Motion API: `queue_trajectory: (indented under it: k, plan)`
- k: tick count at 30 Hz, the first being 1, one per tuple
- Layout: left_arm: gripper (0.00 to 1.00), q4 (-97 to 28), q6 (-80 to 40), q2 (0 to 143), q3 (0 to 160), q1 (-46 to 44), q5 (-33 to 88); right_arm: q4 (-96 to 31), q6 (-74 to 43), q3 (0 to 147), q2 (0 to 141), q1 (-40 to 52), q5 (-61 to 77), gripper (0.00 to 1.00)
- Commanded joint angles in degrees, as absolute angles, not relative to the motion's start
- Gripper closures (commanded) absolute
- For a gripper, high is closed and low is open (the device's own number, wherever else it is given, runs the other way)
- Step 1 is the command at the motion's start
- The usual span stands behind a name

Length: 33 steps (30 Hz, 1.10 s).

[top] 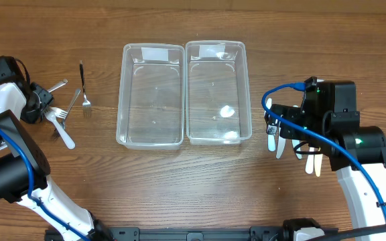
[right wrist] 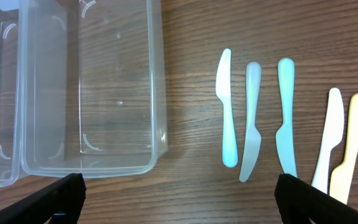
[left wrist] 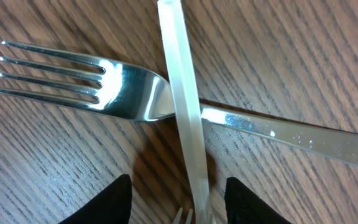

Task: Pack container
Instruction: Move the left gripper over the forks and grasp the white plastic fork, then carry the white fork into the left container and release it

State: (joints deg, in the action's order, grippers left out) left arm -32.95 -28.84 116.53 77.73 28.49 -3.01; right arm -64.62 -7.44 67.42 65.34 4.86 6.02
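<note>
Two clear plastic containers stand side by side mid-table, the left one [top: 120, 94] and the right one [top: 248, 87], both empty. My left gripper [top: 42, 102] is open, low over a pile of forks at the far left. In the left wrist view its fingers [left wrist: 178, 190] straddle a white plastic fork's handle [left wrist: 182, 93], which lies across a metal fork [left wrist: 123, 84]. My right gripper [top: 280, 130] is open and empty above several plastic knives [top: 317, 164]. In the right wrist view the gripper [right wrist: 179, 202] is wide open, and the knives [right wrist: 251, 118] lie right of the right container [right wrist: 157, 81].
A black-handled fork [top: 84, 87] lies between the fork pile and the left container. A white plastic fork [top: 63, 131] lies nearer the front. Bare wood lies in front of the containers.
</note>
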Motion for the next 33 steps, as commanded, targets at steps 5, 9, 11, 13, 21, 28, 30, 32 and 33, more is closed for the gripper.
queue_trajectory:
  k: [5,9,11,13,21,28,30,32,33]
  plan:
    - [0.5,-32.7,-32.3,117.6,78.6,28.3,-6.6,-65.0,-7.2,68.9,65.3,4.8,6.3,0.0]
    - [0.5,-32.8,-32.4,117.9,78.5,27.9,-7.2,-65.0,-7.2,68.9,65.3,4.8,6.3,0.0]
    - [0.47,-32.7,-33.0,118.0,78.5,27.6,-8.1,-65.1,-7.2,68.9,65.3,4.8,6.3,0.0]
    - [0.44,-32.7,-33.1,119.0,78.5,27.2,-8.1,-65.1,-7.2,68.9,65.3,4.8,6.3,0.0]
    - [0.44,-32.7,-33.1,122.3,78.5,26.2,-6.8,-65.1,-7.0,68.9,65.3,4.8,6.3,0.0]
    - [0.82,-33.0,-33.0,122.3,79.3,26.2,-5.7,-65.0,-7.0,68.9,65.3,4.8,6.3,0.0]
    - [0.88,-33.8,-33.0,122.1,80.3,26.2,-5.7,-65.0,-7.0,68.9,65.3,4.8,6.3,0.0]
    - [0.92,-35.9,-32.1,122.1,82.8,26.2,-5.7,-64.9,-7.0,68.9,65.3,4.8,6.3,0.0]
    - [0.95,-36.6,-31.6,122.1,83.7,26.1,-5.7,-64.8,-7.0,68.9,65.3,4.8,6.3,0.0]
